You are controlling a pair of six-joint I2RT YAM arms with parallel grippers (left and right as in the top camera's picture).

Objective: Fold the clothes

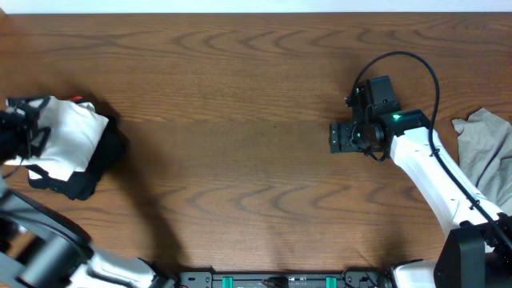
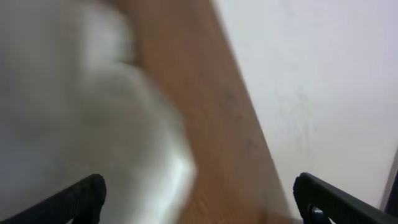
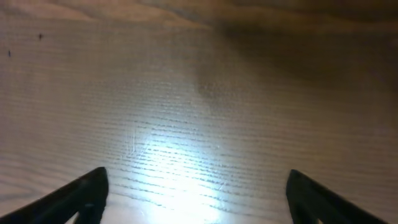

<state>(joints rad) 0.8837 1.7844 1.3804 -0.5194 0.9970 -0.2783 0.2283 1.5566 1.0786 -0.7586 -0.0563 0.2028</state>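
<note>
A folded white garment (image 1: 68, 136) lies on a dark garment (image 1: 102, 160) at the table's far left. My left gripper (image 1: 18, 132) sits at this pile's left edge. In the left wrist view the gripper (image 2: 202, 202) is open, and the white cloth (image 2: 74, 118) shows as a blur under and past its left finger (image 2: 84, 198). My right gripper (image 1: 340, 138) hovers open over bare wood right of centre. In the right wrist view, only table grain lies between the jaws of the gripper (image 3: 199, 199). No printed letters are visible.
A crumpled grey-beige garment (image 1: 488, 148) lies at the right edge, beside the right arm (image 1: 436, 172). The wooden table (image 1: 240, 120) spans the view. In the left wrist view the table edge (image 2: 249, 137) meets a pale surface beyond it.
</note>
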